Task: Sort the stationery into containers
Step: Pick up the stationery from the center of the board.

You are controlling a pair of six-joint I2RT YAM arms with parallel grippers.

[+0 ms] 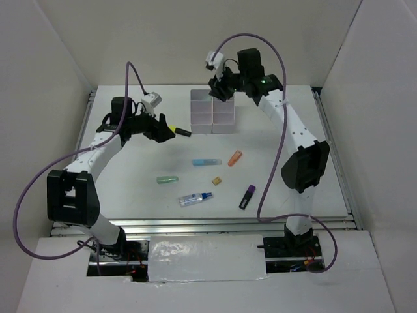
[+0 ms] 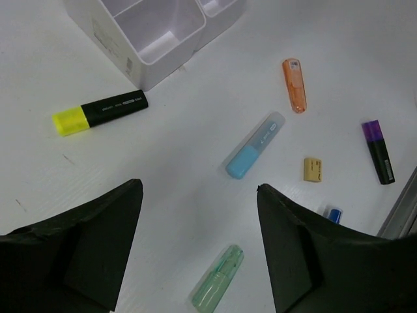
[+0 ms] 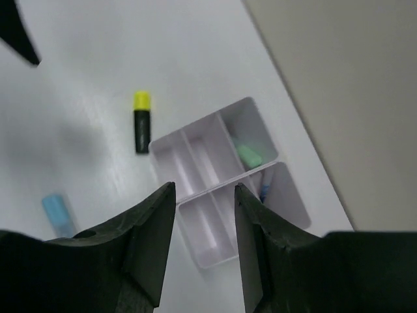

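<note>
The white bins point(image 1: 212, 111) stand at the back middle. My right gripper point(image 1: 219, 89) hovers over them, open and empty; its wrist view point(image 3: 205, 189) shows a green item point(image 3: 249, 156) in one bin point(image 3: 207, 225) and something blue point(image 3: 264, 190) in another. My left gripper point(image 1: 163, 128) is open and empty point(image 2: 199, 189) above the table. The yellow-black marker point(image 1: 178, 131) point(image 2: 100, 112) lies just left of the bins. The light-blue point(image 1: 206, 162), orange point(image 1: 235, 158), green point(image 1: 167, 179) and purple point(image 1: 247, 197) markers, the tan block point(image 1: 217, 180) and the blue-capped white tube point(image 1: 195, 199) lie mid-table. No thin dark pen shows.
White walls enclose the table on the left, back and right. A metal rail point(image 1: 228, 223) runs along the near edge. Purple cables loop from both arms. A corner of the bins point(image 2: 153, 32) is close to my left gripper.
</note>
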